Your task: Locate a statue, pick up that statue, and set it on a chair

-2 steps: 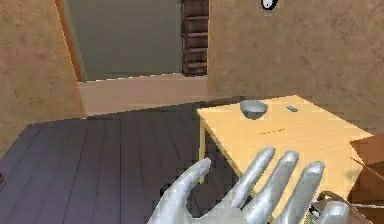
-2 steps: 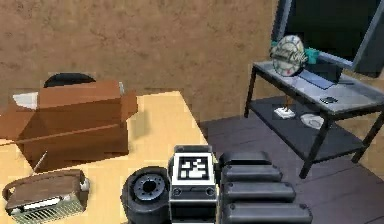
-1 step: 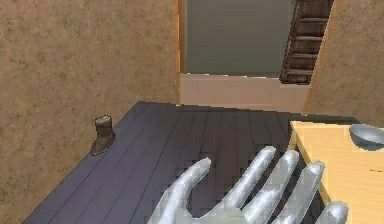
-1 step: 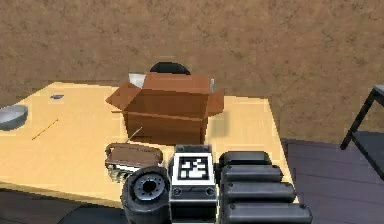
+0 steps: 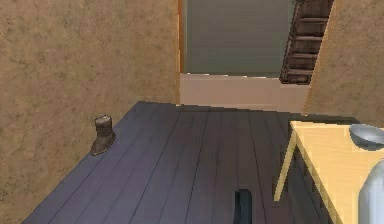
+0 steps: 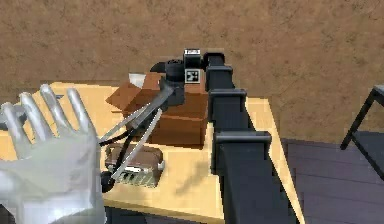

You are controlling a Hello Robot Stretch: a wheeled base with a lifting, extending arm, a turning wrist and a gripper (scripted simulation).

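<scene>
A large white statue of an open hand (image 6: 50,150) is held in my gripper's fingertips at the arm side view's left, close to the camera. The dark arm (image 6: 235,140) reaches out over the table. Left of the white marker squares, my gripper (image 6: 118,168) points its thin fingers down and left to the statue, past a small brown and grey object (image 6: 142,160) lying on the tabletop. Part of a dark chair (image 6: 366,122) shows at the right edge, beyond the table.
A brown cardboard box (image 6: 165,110) sits on the table behind the gripper. In the forward view a table corner (image 5: 320,150) carries a grey bowl (image 5: 368,136) with a white shape (image 5: 374,195) in front of the table. A boot (image 5: 102,136) stands by the left wall. Dark plank floor leads to a doorway (image 5: 240,45).
</scene>
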